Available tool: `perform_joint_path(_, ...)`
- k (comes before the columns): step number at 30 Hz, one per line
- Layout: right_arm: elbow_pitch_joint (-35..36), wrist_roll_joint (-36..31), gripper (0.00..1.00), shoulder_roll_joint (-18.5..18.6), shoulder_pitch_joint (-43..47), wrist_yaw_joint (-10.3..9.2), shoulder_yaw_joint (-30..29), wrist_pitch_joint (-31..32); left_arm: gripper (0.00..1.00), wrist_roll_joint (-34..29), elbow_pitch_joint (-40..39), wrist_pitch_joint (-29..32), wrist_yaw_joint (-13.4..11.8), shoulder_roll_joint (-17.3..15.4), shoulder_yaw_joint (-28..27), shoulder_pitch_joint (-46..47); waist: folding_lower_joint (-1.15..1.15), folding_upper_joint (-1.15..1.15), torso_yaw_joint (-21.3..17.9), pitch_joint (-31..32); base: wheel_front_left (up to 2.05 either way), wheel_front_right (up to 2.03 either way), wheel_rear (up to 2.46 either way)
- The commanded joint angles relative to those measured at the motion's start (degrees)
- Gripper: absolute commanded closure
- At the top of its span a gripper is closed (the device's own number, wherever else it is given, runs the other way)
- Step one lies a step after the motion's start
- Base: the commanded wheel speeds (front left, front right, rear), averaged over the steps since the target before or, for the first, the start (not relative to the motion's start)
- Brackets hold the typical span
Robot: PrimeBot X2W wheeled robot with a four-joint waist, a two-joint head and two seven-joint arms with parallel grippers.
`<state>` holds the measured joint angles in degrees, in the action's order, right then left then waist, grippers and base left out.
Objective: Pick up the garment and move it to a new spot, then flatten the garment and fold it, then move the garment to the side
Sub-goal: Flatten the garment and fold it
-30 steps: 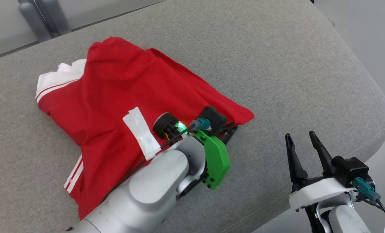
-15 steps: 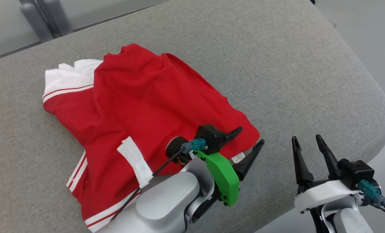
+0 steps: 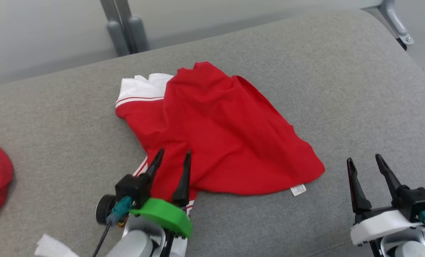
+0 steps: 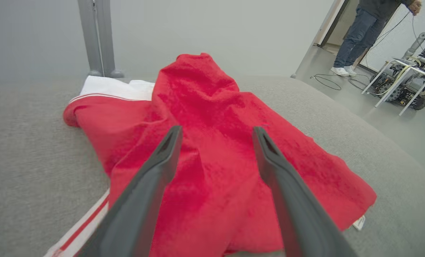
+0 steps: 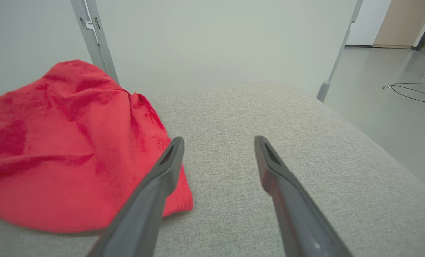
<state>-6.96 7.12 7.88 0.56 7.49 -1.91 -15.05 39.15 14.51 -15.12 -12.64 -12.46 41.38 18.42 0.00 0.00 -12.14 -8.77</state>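
1. Head view: high, faces down; garment (image 3: 226,132) lies under and past the tips of left gripper (image 3: 174,153).
2. Left wrist view: low, close, same garment between and beyond fingers (image 4: 155,178).
3. Right wrist view: low, garment edge left of fingers (image 5: 155,192).

You see a plain red garment (image 3: 226,135) with a white panel (image 3: 141,87) at its far left edge, and thin red-and-white stripes (image 3: 139,100) below that panel. The bench (image 3: 340,89) is a speckled grey weave. The left pincer (image 3: 174,152) has dark fingers above a bright green bracket (image 3: 162,216). The right pincer (image 3: 363,158) has dark fingers on a white mount (image 3: 383,225).
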Motion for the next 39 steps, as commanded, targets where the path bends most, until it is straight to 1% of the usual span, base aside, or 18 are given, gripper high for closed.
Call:
perform_joint_path(1, 0.2, -0.2, 0.00, 0.5, 1.4, 0.00, -0.4, -0.2, 0.00, -2.1, -1.2, 0.0, 0.0, -0.2, -2.0, -3.4, 0.00, 0.00, 6.2, 5.8, 0.00, 0.00, 0.00)
perform_joint_path(5, 0.3, -0.4, 0.00, 0.7, 2.9, 0.00, -0.9, -0.2, 0.00, -7.1, -3.6, 0.0, 1.1, 0.3, -10.0, -12.4, 0.00, 0.00, 9.7, 7.9, 0.00, 0.00, 0.00)
perform_joint_path(8, 0.4, -0.3, 0.00, 0.4, 3.4, 0.00, -1.1, -0.2, 0.00, -9.6, -4.4, 0.0, 2.5, 1.9, -16.4, -18.4, 0.00, 0.00, 11.9, 9.0, 0.00, 0.00, 0.00)
perform_joint_path(13, -0.1, -0.7, 0.00, -0.1, 4.8, 0.00, -1.9, -0.2, 0.00, -13.1, -3.8, 0.0, 6.3, 4.1, -25.1, -25.2, 0.00, 0.00, 14.2, 10.6, 0.00, 0.00, 0.00)
perform_joint_path(19, -1.3, -0.9, 0.00, -0.3, 6.4, 0.00, -3.0, -0.2, 0.00, -16.9, -3.1, 0.0, 10.5, 6.5, -33.0, -30.1, 0.00, 0.00, 15.7, 11.7, 0.00, 0.00, 0.00)
perform_joint_path(25, -3.3, -1.2, 0.00, -0.7, 7.3, 0.00, -3.7, -0.2, 0.00, -19.9, -2.6, 0.0, 15.6, 8.3, -36.9, -31.1, 0.00, 0.00, 16.3, 12.2, 0.00, 0.00, 0.00)
perform_joint_path(27, -3.7, -1.2, 0.00, -0.7, 7.3, 0.00, -3.8, -0.2, 0.00, -20.6, -2.6, 0.0, 16.6, 8.8, -37.8, -31.2, 0.00, 0.00, 16.4, 12.1, 0.00, 0.00, 0.00)
perform_joint_path(33, -4.1, -1.2, 0.00, -1.1, 6.7, 0.00, -3.3, -0.2, 0.00, -21.7, -2.2, 0.0, 18.1, 9.4, -39.7, -31.1, 0.00, 0.00, 16.3, 11.7, 0.00, 0.00, 0.00)
perform_joint_path(36, -4.3, -1.1, 0.00, -1.0, 6.5, 0.00, -3.0, -0.2, 0.00, -21.9, -1.9, 0.0, 18.5, 9.5, -40.0, -30.9, 0.00, 0.00, 16.2, 11.6, 0.00, 0.00, 0.00)
perform_joint_path(39, -4.3, -1.0, 0.00, -0.7, 6.3, 0.00, -2.8, -0.2, 0.00, -20.8, -1.7, 0.0, 18.5, 9.5, -39.6, -30.8, 0.00, 0.00, 16.0, 11.6, 0.00, 0.00, 0.00)
